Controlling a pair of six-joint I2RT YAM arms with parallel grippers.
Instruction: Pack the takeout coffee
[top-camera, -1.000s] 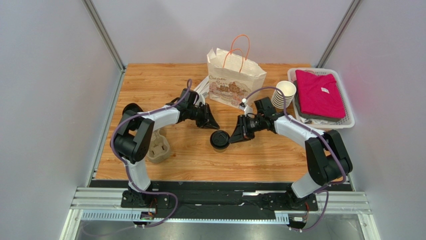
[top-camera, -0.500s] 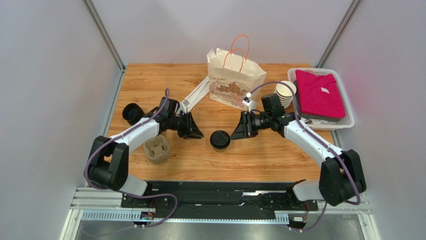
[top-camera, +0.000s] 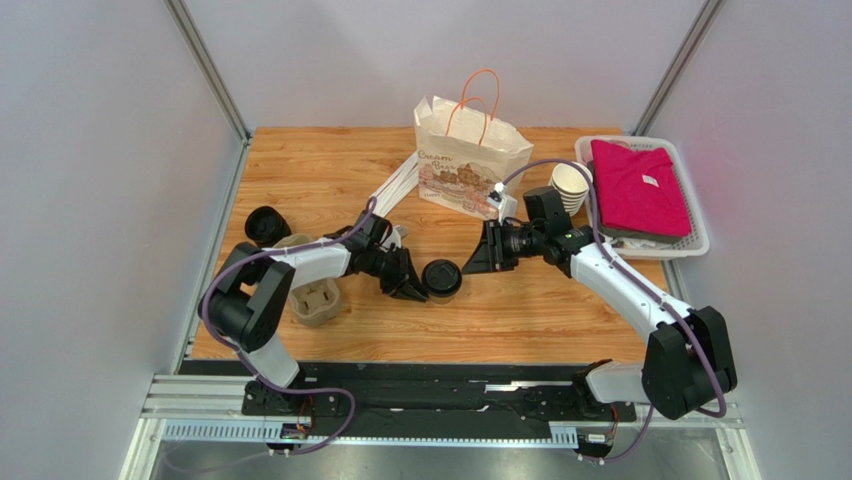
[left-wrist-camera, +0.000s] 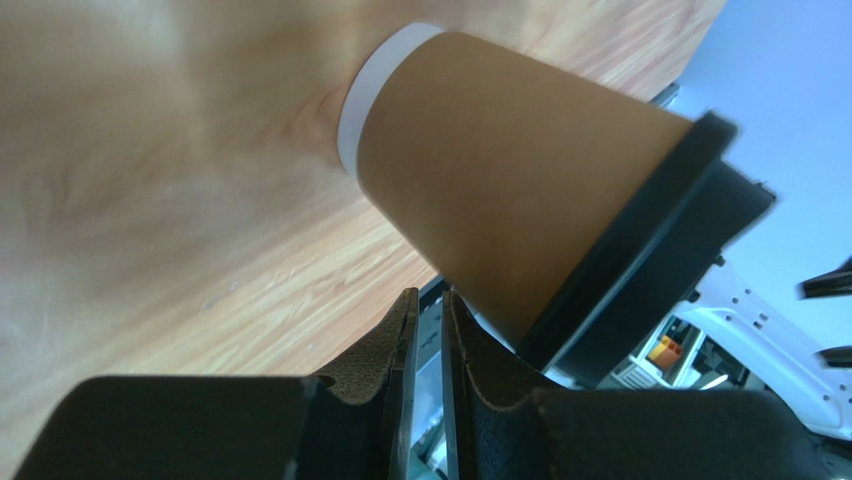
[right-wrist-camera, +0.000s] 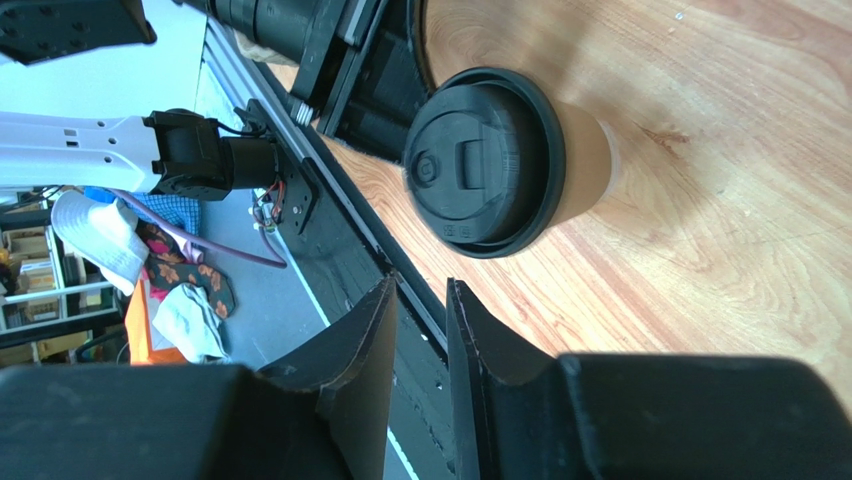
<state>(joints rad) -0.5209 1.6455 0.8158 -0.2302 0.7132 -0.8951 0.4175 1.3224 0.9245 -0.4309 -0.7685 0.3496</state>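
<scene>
From above, the cup (top-camera: 441, 277) stood upright near the middle of the desk (top-camera: 520, 315), well in front of the bag (top-camera: 470, 165). The left gripper (top-camera: 410, 287) lay just beside it on its left. The right gripper (top-camera: 470, 263) sat near its far right side, apart from it. Both looked closed to a wedge and held nothing.

In the left wrist view, the 2 fingers (left-wrist-camera: 370, 350) stood almost together, with only a thin slit between them and nothing in it. The cup (left-wrist-camera: 500, 200) filled the frame just past their tips. We could not tell whether the lid (left-wrist-camera: 650, 270) touched a finger.

In the right wrist view, that gripper (right-wrist-camera: 420, 300) was likewise nearly shut and empty, with the lid (right-wrist-camera: 485, 160) ahead of it and clear of the tips.

We judged the cup light, with thin paper walls that would dent under a hard squeeze and a pressed-on lid that could pop off. Kraft paper should grip well. We would open wide, take the wall just below the lid, where the rim stiffens it, and keep it upright.
</scene>
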